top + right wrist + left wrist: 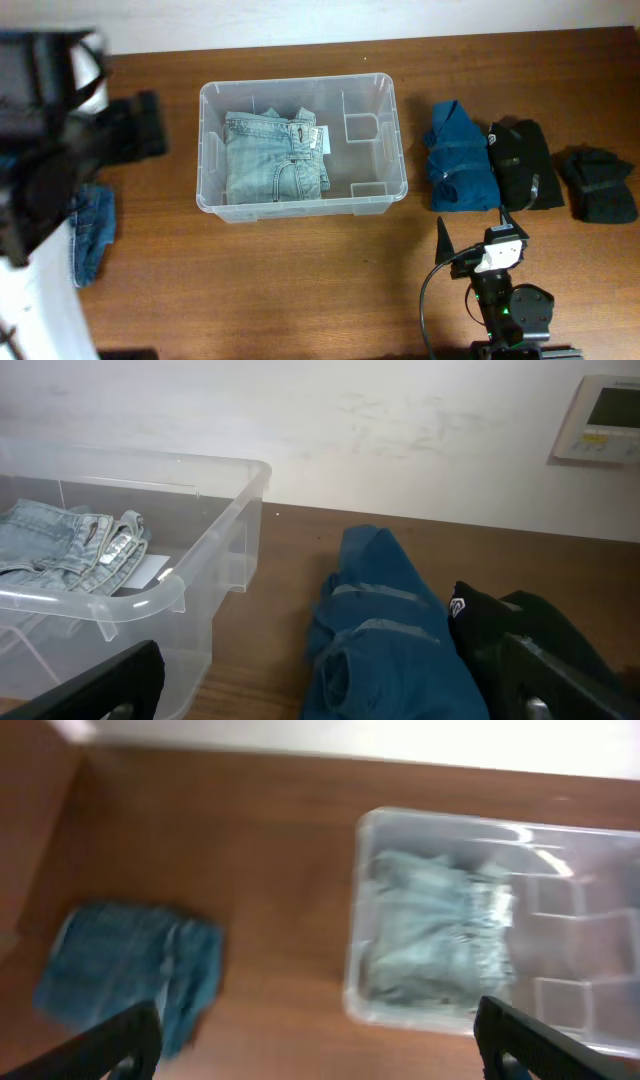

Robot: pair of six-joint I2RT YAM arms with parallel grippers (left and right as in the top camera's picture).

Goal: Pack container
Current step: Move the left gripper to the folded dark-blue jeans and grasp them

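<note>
The left gripper [315, 1020] lay nearest its wrist camera, its two dark fingertips [120, 1040] at the lower corners of the view. They were spread fully apart and gripped nothing, above the brown wood-grain table [250, 870]. In the overhead view the left arm [40, 150] appeared as a large dark blur at the left edge. The right gripper [475, 232] likewise stood spread wide and empty at the near right of the table, near a row of garments but touching none. The container [205, 150], a clear rectangular plastic bin with rounded corners and a rolled rim, sat at the far centre of the table. Folded light-wash jeans [270, 155] filled its left part, a white label [320, 140] lay beside them, and the right part showed moulded plastic ribs. Right of the container lay a crumpled blue garment [460, 160], a black garment [525, 165] and, farthest right, a second dark garment [598, 185]. Left of the container, well apart from it, lay a soft blue denim piece [92, 230].
</note>
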